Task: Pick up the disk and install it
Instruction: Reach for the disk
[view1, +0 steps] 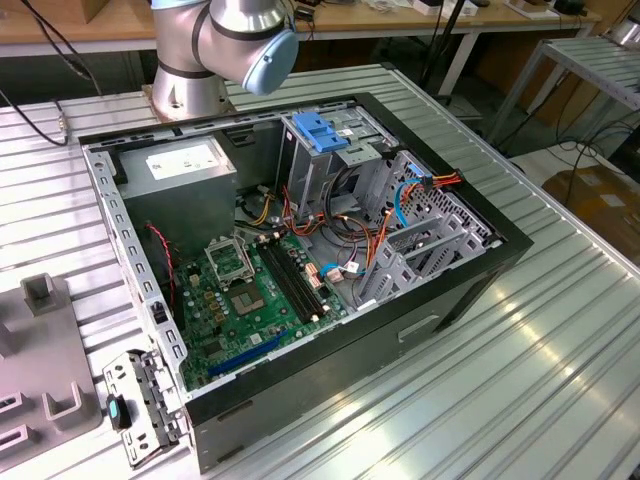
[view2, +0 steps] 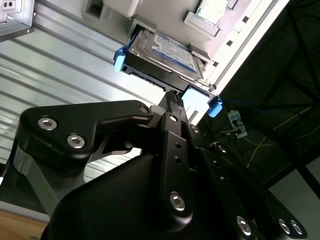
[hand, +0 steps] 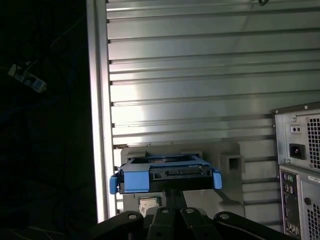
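The disk (view2: 165, 50) is a silver-metal drive with a white and blue label and blue rails. It stands upright in a light grey holder (view2: 165, 15) on the ribbed table. In the first wrist view I see the disk (hand: 167, 172) end-on, with blue tabs at both corners. My black gripper (view2: 171, 100) points at that near end, by the blue tab. Its fingers (hand: 170, 196) look pressed together, shut, with nothing visible between them. Whether the tips touch the disk I cannot tell. In the exterior view the arm's base (view1: 215, 50) stands behind the open computer case (view1: 420, 325).
Inside the case a bare blue bracket (view1: 322, 130) sits on the drive cage, beside a grey power-supply box (view1: 185, 165) and the green board (view1: 250, 290). The case's rear panel (hand: 297, 165) stands near the holder. The table's edge (hand: 100, 125) runs close by the disk, dark floor beyond.
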